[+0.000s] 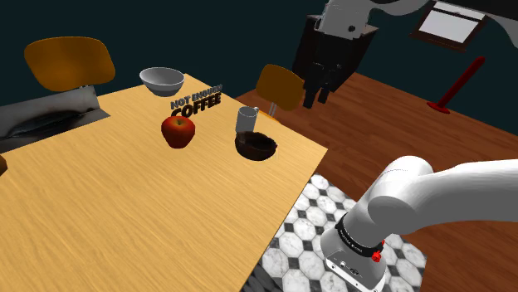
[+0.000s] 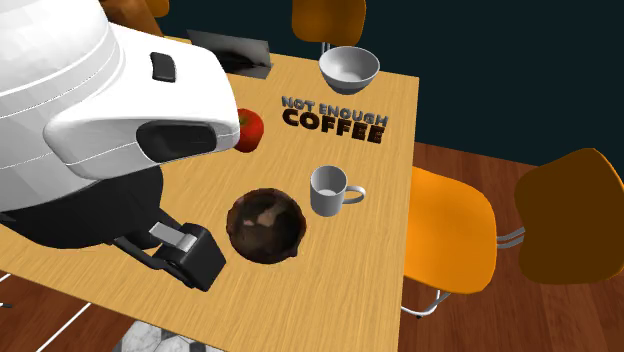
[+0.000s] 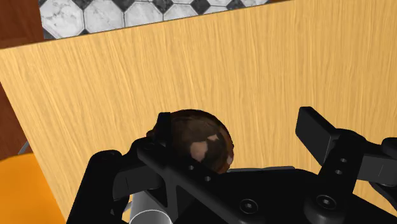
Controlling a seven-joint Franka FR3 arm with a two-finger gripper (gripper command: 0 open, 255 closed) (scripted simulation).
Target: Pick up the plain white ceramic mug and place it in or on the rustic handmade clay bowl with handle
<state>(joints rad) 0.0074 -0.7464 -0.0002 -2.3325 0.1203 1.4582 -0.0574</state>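
Observation:
A pale grey-white mug (image 1: 246,119) (image 2: 328,190) stands upright on the wooden table (image 1: 124,207), its handle pointing toward the table's edge. Right beside it sits a dark brown bowl (image 1: 256,147) (image 2: 265,226) with a mottled inside. My black gripper (image 1: 317,96) hangs open in the air, well above the table, holding nothing. In the wrist view the gripper (image 3: 236,124) looks down on the bowl (image 3: 197,140) between its spread fingers, and the mug's rim (image 3: 149,215) peeks out from behind the hand.
A red apple (image 1: 178,130) (image 2: 248,128), a grey bowl (image 1: 162,80) (image 2: 349,66) and "NOT ENOUGH COFFEE" lettering (image 1: 197,102) (image 2: 333,115) lie further in on the table. Orange chairs (image 1: 280,85) (image 2: 450,240) stand at the table's edge near the mug. Tiled floor (image 1: 307,224) lies below.

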